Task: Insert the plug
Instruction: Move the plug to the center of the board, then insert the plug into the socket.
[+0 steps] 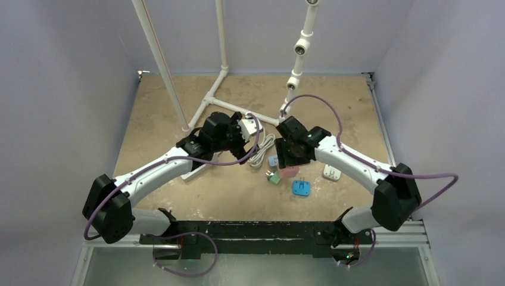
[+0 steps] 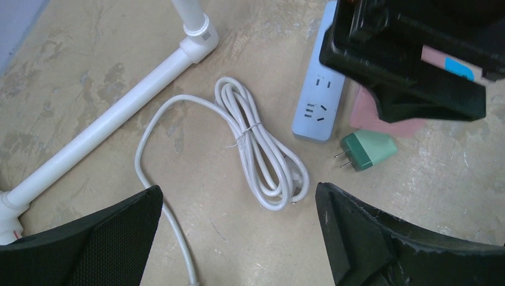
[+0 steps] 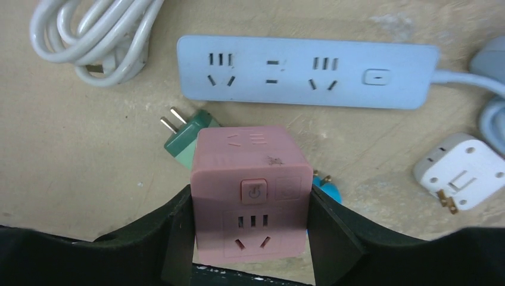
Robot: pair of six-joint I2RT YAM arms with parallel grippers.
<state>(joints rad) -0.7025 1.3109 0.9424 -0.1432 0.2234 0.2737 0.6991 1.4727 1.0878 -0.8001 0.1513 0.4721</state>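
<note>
Barely begun: gripping the pink socket cube (image 3: 250, 179) in the right claw (image 3: 250, 235), left claw (image 2: 237, 196) spread empty, with the green plug (image 3: 187, 140) loose on the bench (image 3: 71, 179) at the cube's ten o'clock, uninserted.

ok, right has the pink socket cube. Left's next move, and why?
Probably shift the left gripper toward the green plug and lower: its jaws stand open and empty, the plug lies loose on the table, and the right gripper clamps the pink socket cube.

The green plug (image 3: 186, 140) lies flat, prongs pointing away from the pink socket cube (image 3: 250, 196) held in the right tool (image 3: 250, 238).
</note>
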